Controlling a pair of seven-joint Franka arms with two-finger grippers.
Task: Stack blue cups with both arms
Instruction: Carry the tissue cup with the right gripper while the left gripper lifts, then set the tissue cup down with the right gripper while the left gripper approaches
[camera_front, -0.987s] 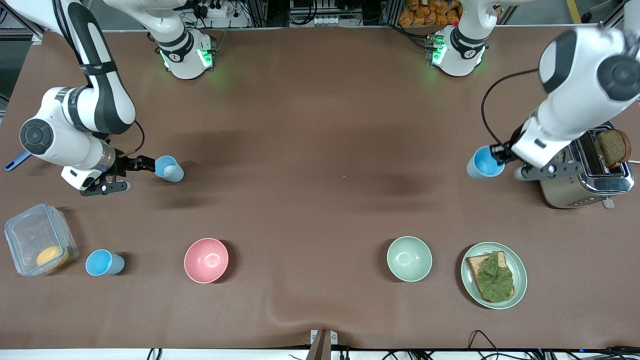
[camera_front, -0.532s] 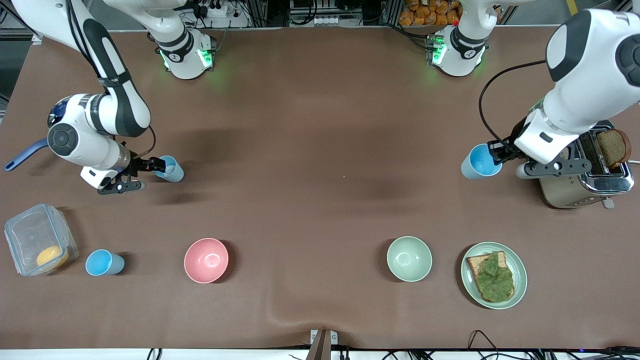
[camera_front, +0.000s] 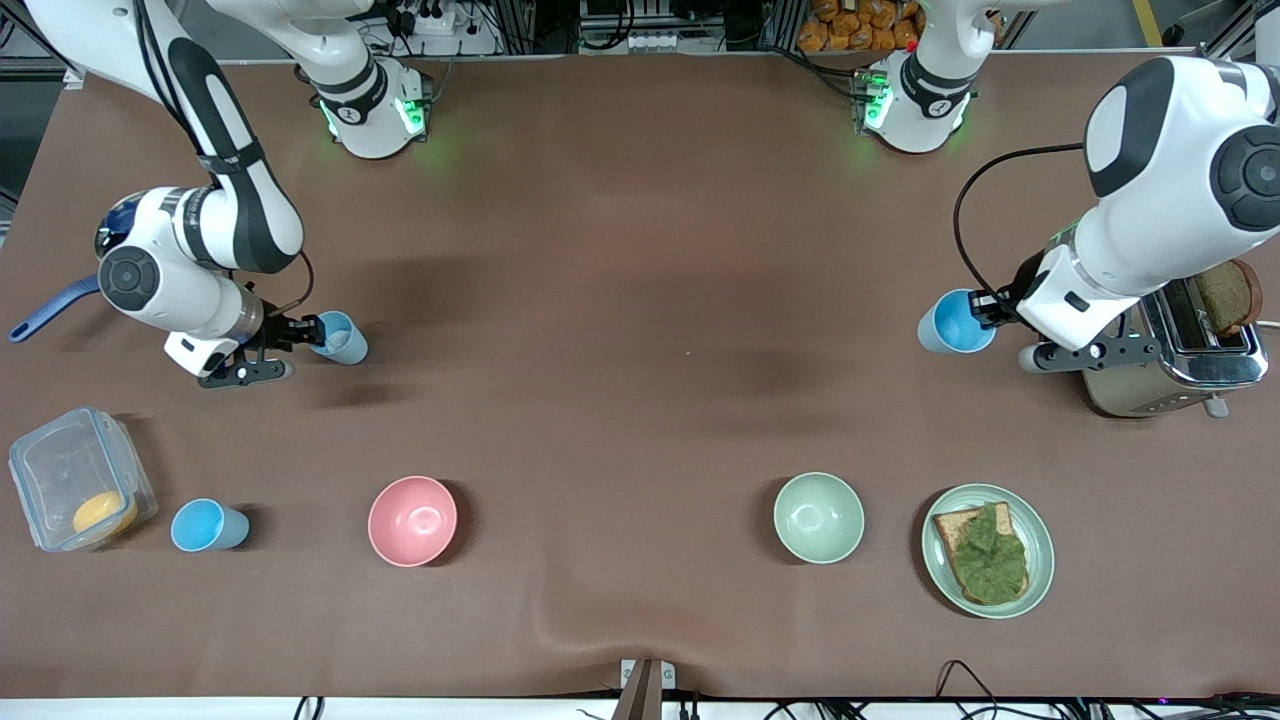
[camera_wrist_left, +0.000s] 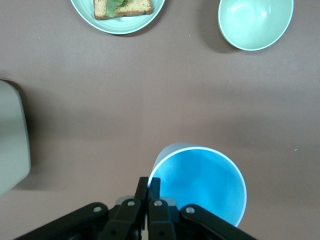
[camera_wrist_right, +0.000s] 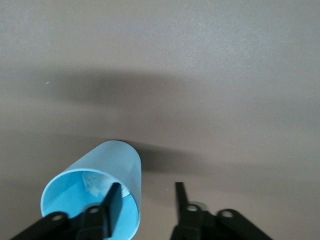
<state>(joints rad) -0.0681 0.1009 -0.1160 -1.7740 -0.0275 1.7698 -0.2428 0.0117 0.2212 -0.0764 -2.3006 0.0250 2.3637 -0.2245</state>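
We saw the left pincer closed tight on the rim of a sky-blue cup near the toaster at the left arm's end of the table; the left wrist view showed its fingers pinching the wall of that cup, which the front view also showed at the fingertips. The right pincer stood at the pale blue cup at the right arm's end. Only the right wrist view showed it spread open, one finger inside the cup and the other outside, not yet squeezing. A third blue cup stood nearer the camera, between a plastic container and a pink bowl.
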